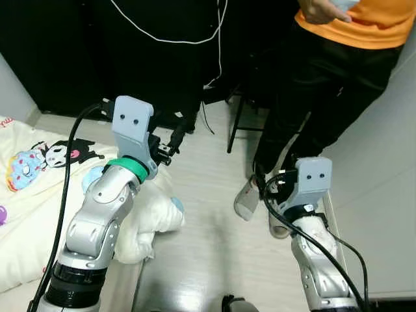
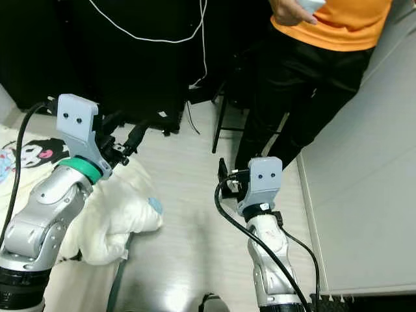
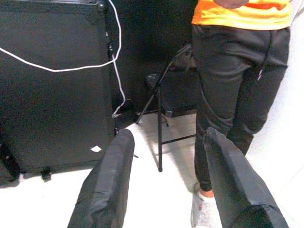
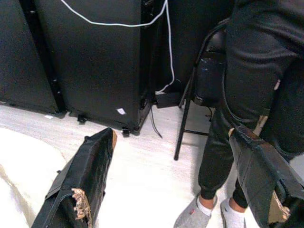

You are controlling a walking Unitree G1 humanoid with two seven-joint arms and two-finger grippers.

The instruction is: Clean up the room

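Standing over a pale wood-look floor (image 1: 201,253), both arms raised forward. Left tool (image 3: 166,190): fingers (image 3: 107,185) spread apart, nothing between them; in the head views it sits above the edge of a bed (image 1: 26,214) on the robot's left, aimed toward a tall black case (image 3: 52,85). Right tool (image 4: 175,185): fingers (image 4: 83,185) wide apart, nothing held, the pads look worn at the tips; it is held low on the robot's right, near a person's feet.

Items to tidy: a crumpled white cloth bundle (image 1: 153,221) with a small light blue patch, lying at the bed's edge and hanging over toward the floor, directly beneath the left forearm. Cannot tell whether the arm touches it. Bed sheet is cream with cartoon prints (image 1: 39,159).

Person (image 1: 325,84) stands ahead and to the right, orange top, black trousers, white socks in grey slippers (image 1: 247,198); one hand (image 1: 322,12) at waist height holds something pale, not identifiable. A black folding chair (image 3: 166,95) stands between the person and the black case. A white cable (image 1: 195,32) loops across the front of the case. White wall panel (image 1: 377,195) runs along the right side.
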